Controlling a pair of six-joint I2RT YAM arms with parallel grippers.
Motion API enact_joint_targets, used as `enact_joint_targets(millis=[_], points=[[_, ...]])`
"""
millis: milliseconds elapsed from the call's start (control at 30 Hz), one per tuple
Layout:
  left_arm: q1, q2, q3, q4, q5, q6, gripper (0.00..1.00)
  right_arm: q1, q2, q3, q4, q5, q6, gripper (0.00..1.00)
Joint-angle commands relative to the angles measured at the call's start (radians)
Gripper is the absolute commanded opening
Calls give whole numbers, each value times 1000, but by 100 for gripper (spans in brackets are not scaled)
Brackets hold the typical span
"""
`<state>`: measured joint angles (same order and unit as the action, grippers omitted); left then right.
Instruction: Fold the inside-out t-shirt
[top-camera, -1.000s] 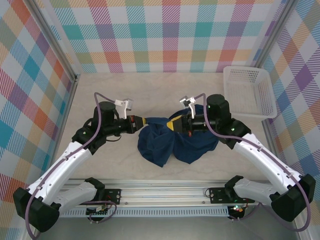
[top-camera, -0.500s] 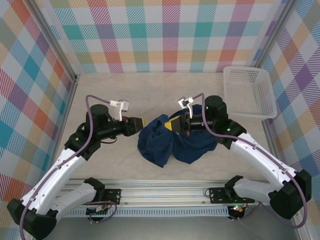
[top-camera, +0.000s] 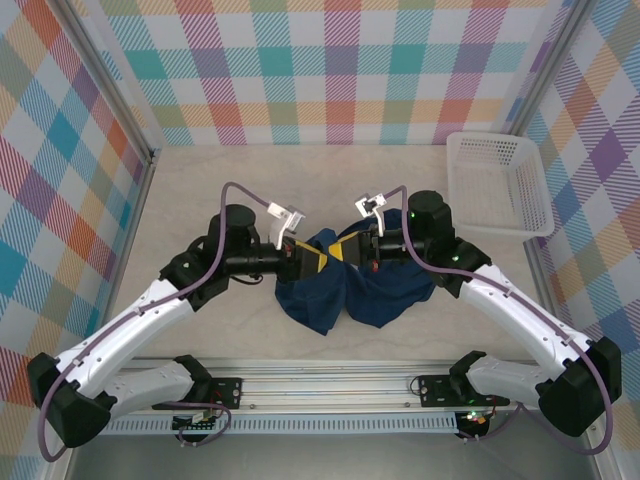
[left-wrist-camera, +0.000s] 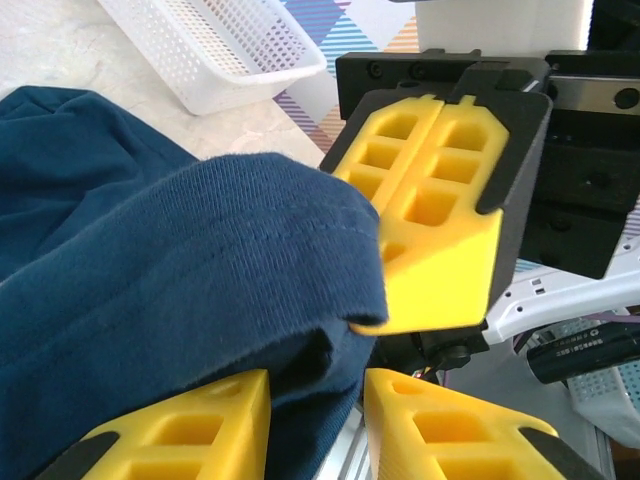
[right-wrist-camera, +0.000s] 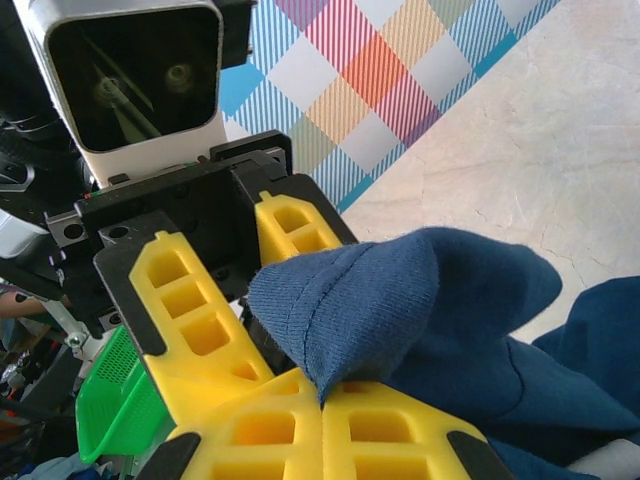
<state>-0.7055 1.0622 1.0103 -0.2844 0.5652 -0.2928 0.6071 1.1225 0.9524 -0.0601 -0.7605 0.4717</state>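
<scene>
The right gripper (top-camera: 345, 250) pinches the bunched t-shirt (top-camera: 365, 292), the left gripper (top-camera: 314, 262) spread around its fold; bare table (top-camera: 300, 185) at twelve o'clock, basket (top-camera: 497, 185) at two.

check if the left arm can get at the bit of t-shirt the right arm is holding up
Probably yes. The left end effector is open right at the t-shirt fold pinched in the shut right end effector, with cloth dipping between its jaws, and nothing blocks it.
</scene>
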Motion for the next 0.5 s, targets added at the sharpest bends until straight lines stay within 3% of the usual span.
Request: enact_joint_targets(millis=[0,333,467], points=[[-12,14,46,36,32,34,27,-7,-12,-1,30,-10,-2,0],[-12,3,61,-43,-88,81,31,-7,-20,-3,16,-4,-16,0],[-11,7,60,-30,-72,80,33,-6,-20,-1,20,-6,-12,0]])
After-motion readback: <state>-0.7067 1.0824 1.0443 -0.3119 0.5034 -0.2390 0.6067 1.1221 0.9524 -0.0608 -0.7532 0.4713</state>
